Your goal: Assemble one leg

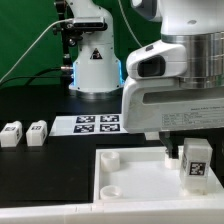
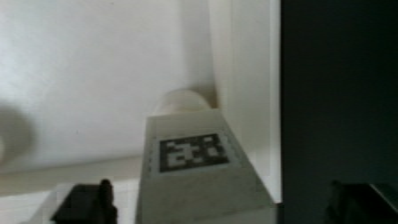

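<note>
Gripper [image 2: 222,205] spread wide, fingers clear on both sides of the leg [image 1: 195,164], upright on the plate [image 1: 140,166] by its edge; best centre first, close squarely, keep it vertical

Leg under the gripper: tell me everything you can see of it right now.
The leg is a small white block, plastic by its look, taller than wide, with a black-and-white square tag on one face. It stands upright at the corner of the plate on the exterior view's right, directly under the gripper. The fingers flank it with a gap, not touching. Whether it sits in a socket is unclear.
</note>
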`<action>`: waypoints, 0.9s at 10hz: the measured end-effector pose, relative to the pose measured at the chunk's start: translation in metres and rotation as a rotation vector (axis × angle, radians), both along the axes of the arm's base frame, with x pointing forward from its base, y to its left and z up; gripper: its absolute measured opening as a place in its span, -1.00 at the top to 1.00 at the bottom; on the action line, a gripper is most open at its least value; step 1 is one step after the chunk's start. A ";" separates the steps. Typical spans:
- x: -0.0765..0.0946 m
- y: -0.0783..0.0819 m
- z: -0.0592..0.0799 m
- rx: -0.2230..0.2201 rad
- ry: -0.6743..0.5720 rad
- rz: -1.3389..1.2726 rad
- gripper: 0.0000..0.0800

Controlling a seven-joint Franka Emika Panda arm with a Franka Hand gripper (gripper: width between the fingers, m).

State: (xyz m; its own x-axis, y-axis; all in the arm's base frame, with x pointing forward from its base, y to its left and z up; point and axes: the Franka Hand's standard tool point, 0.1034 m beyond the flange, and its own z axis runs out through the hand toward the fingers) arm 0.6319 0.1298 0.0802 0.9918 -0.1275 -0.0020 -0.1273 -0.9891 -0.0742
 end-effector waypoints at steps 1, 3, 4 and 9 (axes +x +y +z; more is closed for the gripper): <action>0.000 0.000 0.000 0.001 0.002 -0.020 -0.11; 0.000 0.000 0.000 0.009 0.019 -0.230 0.21; 0.000 0.000 0.000 0.012 0.024 -0.294 0.21; 0.005 -0.011 -0.001 0.110 0.075 -0.832 0.21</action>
State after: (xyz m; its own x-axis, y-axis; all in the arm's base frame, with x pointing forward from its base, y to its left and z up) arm 0.6366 0.1184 0.0789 0.5711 -0.8122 -0.1193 -0.8201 -0.5580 -0.1270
